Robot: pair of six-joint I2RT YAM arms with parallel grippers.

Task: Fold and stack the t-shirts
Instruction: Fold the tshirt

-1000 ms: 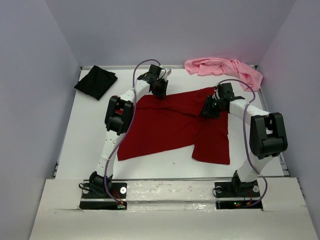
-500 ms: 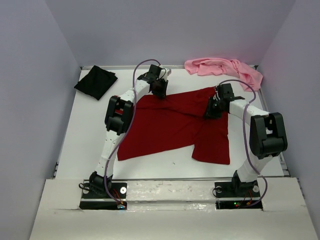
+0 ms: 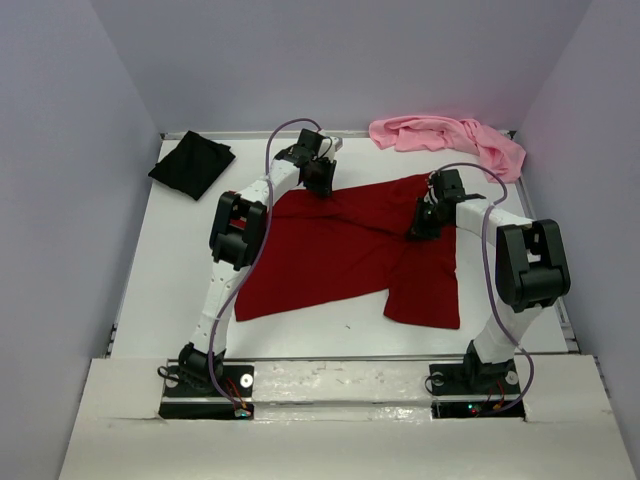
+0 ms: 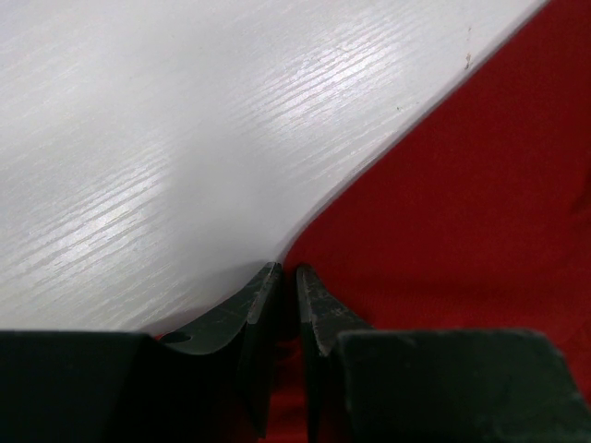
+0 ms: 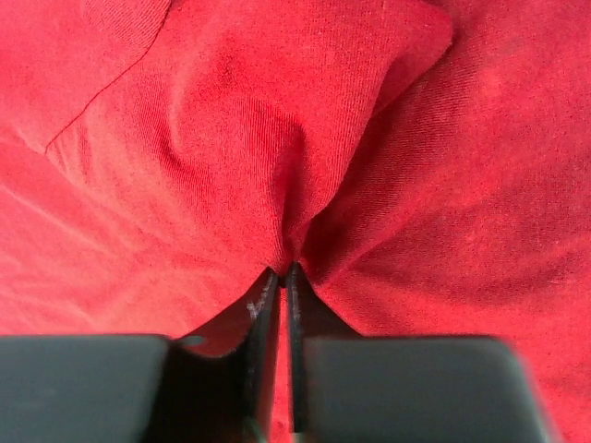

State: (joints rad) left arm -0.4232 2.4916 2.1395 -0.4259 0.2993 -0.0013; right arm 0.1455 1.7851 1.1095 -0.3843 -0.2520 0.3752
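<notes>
The dark red t-shirt (image 3: 340,255) lies spread mid-frame on the desk (image 3: 170,280). The right claw (image 5: 281,269) is clamped on a puckered fold of it. The left claw (image 4: 284,269) seems pinched together on its upper-left edge. The black t-shirt (image 3: 192,165) sits upper left and the light pink t-shirt (image 3: 450,138) upper right.

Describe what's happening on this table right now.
The dark red t-shirt lies spread on the white table, gripped in two places. The left hand pinches its far edge. The right hand is shut on a bunched fold near its far right side. The black t-shirt and the crumpled pink t-shirt lie aside at the far corners, not yet stacked.
</notes>
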